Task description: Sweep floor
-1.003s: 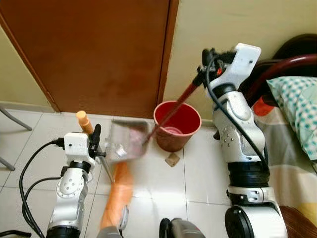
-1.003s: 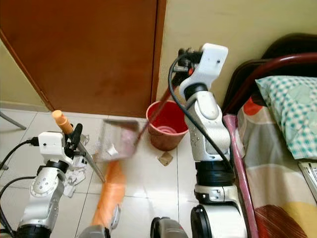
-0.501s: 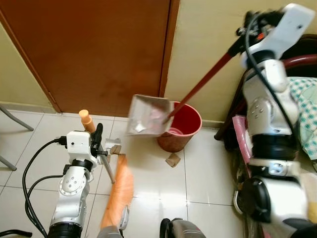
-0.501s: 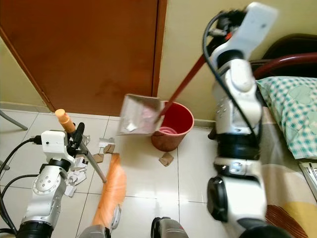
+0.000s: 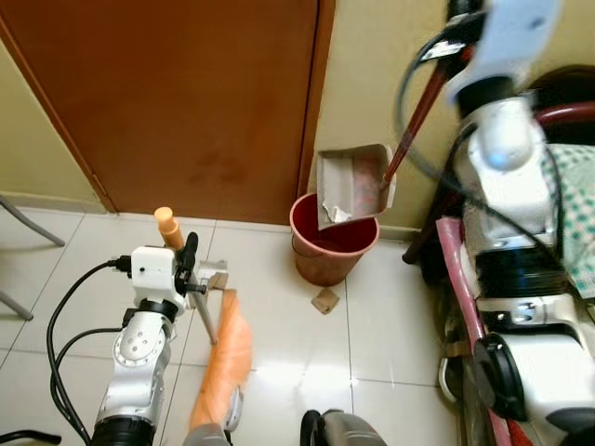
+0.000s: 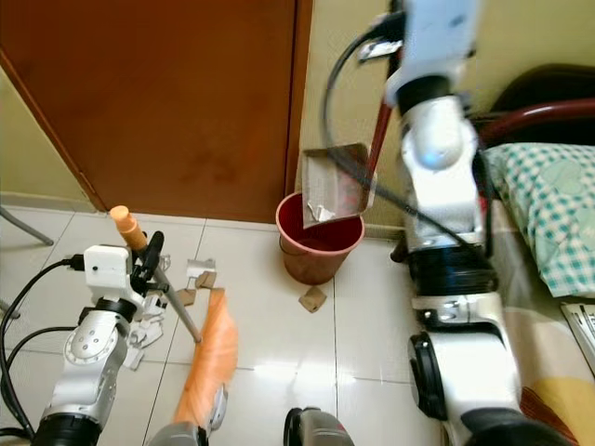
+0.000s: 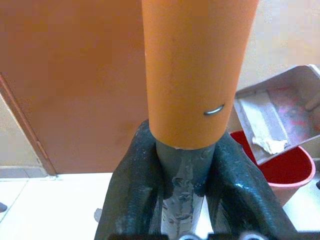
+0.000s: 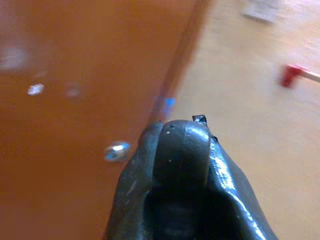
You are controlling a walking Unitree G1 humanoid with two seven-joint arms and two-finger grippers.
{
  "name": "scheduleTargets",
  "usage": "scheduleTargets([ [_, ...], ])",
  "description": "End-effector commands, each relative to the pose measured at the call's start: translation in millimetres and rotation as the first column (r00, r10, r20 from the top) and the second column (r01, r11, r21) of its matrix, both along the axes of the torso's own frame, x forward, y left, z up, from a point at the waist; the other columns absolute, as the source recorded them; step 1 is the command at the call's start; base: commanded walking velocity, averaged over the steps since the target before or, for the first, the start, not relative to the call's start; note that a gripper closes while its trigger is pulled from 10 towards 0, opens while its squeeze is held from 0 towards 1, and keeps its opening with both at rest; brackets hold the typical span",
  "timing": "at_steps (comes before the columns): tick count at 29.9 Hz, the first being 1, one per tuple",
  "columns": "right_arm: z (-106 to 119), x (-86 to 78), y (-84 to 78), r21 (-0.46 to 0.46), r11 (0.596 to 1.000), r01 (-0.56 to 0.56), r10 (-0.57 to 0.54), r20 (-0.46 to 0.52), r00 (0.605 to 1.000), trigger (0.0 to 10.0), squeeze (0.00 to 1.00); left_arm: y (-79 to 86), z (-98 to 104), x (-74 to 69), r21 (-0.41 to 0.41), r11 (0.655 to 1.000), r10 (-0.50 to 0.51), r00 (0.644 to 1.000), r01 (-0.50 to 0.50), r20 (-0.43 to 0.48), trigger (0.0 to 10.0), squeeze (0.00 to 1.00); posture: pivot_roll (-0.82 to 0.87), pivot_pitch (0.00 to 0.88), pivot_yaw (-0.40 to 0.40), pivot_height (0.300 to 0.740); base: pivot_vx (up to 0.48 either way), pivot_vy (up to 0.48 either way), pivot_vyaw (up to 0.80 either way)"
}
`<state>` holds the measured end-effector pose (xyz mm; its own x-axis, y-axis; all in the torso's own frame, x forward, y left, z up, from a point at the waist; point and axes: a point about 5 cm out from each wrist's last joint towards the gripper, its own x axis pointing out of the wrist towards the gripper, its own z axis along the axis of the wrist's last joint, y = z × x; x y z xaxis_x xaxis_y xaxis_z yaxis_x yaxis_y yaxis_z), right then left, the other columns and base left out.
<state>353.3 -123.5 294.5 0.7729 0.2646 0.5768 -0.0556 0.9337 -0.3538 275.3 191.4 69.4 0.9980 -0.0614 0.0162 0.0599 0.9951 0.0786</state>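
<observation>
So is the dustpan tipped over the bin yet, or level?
Tipped: the dustpan hangs steeply tilted above the red bin, scraps sliding toward its lower edge.

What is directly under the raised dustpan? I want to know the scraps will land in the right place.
The red bucket sits below the tilted dustpan, which the right gripper holds by its red handle. A pale scrap clings at the pan's lower edge. The bucket's bottom is mostly in shadow.

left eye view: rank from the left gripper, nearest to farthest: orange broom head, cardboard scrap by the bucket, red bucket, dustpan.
From the left gripper, shut on the broom handle:
1. Orange broom head, on the tiles just below and to its right.
2. Cardboard scrap, on the floor further right, in front of the bucket.
3. Red bucket, by the wall beside the door.
4. Dustpan, tipped above the bucket, held up by the right arm.
</observation>
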Motion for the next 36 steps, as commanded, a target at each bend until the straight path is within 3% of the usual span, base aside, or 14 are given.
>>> scheduleTargets([
  [1, 3.3, -7.4, 10.7, -0.073, 0.997, -0.037, 0.043, 0.079, 0.996, 10.0, 0.00, -2.0, -13.7, -4.3, 0.001, 1.000, -0.005, 0.997, 0.005, -0.072, 10.0, 0.00, -0.02, 0.074, -0.049, 0.740, 0.000, 0.000, 0.00],
  [5, -11.0, -14.8, 26.1, -0.207, 0.976, -0.072, 0.095, 0.103, 0.990, 10.0, 0.00, -2.7, -14.1, -5.3, -0.005, 1.000, 0.002, 0.998, -0.002, -0.071, 10.0, 0.00, -0.02, 0.078, -0.057, 0.740, 0.000, 0.000, 0.00],
  [8, -11.9, -16.8, 29.3, -0.236, 0.968, -0.082, 0.112, 0.117, 0.987, 10.0, 0.00, -3.4, -14.5, -5.6, -0.007, 1.000, 0.003, 0.997, -0.003, -0.072, 10.0, 0.00, -0.02, 0.078, -0.058, 0.740, 0.000, 0.000, 0.00],
  [22, 15.2, -30.9, 47.3, -0.197, 0.967, -0.160, 0.203, 0.223, 0.953, 10.0, 0.00, -5.7, -15.6, -3.9, -0.016, 1.000, -0.001, 0.997, 0.000, -0.075, 10.0, 0.00, -0.02, 0.070, -0.068, 0.740, 0.000, 0.000, 0.00],
  [25, 20.6, -33.1, 50.7, -0.164, 0.970, -0.180, 0.215, 0.233, 0.948, 10.0, 0.00, -5.3, -15.4, -3.5, -0.015, 1.000, 0.000, 0.997, -0.001, -0.074, 10.0, 0.00, -0.02, 0.069, -0.066, 0.740, 0.000, 0.000, 0.00],
  [28, 34.4, -39.2, 61.9, 0.013, 0.953, -0.301, 0.292, 0.207, 0.934, 10.0, 0.00, -4.3, -14.9, -2.9, -0.010, 1.000, 0.000, 0.997, -0.001, -0.073, 10.0, 0.00, -0.02, 0.068, -0.064, 0.740, 0.000, 0.000, 0.00],
  [29, 34.4, -39.2, 61.9, 0.013, 0.953, -0.301, 0.292, 0.207, 0.934, 10.0, 0.00, -4.3, -14.9, -2.9, -0.010, 1.000, 0.000, 0.997, -0.001, -0.073, 10.0, 0.00, -0.02, 0.068, -0.064, 0.740, 0.000, 0.000, 0.00],
  [32, 29.8, -40.0, 68.2, 0.080, 0.929, -0.361, 0.345, 0.159, 0.925, 10.0, 0.00, -3.8, -14.7, -2.5, -0.007, 1.000, 0.000, 0.997, 0.000, -0.072, 10.0, 0.00, -0.01, 0.068, -0.063, 0.740, 0.000, 0.000, 0.00],
  [33, 16.4, -38.7, 72.1, 0.144, 0.910, -0.389, 0.380, 0.084, 0.921, 10.0, 0.00, -3.5, -14.2, -2.4, -0.005, 1.000, -0.001, 0.998, 0.000, -0.070, 10.0, 0.00, -0.01, 0.069, -0.063, 0.740, 0.000, 0.000, 0.00],
  [35, 12.0, -38.4, 72.8, 0.161, 0.906, -0.392, 0.387, 0.062, 0.920, 10.0, 0.00, -3.4, -14.1, -2.5, -0.004, 1.000, 0.000, 0.998, 0.000, -0.069, 10.0, 0.00, -0.01, 0.069, -0.063, 0.740, 0.000, 0.000, 0.00],
  [36, 0.3, -38.2, 72.0, 0.213, 0.896, -0.389, 0.396, 0.010, 0.918, 10.0, 0.00, -2.2, -14.7, -3.9, -0.002, 1.000, 0.002, 0.998, -0.002, -0.071, 10.0, 0.00, -0.01, 0.069, -0.063, 0.740, 0.000, 0.000, 0.00],
])
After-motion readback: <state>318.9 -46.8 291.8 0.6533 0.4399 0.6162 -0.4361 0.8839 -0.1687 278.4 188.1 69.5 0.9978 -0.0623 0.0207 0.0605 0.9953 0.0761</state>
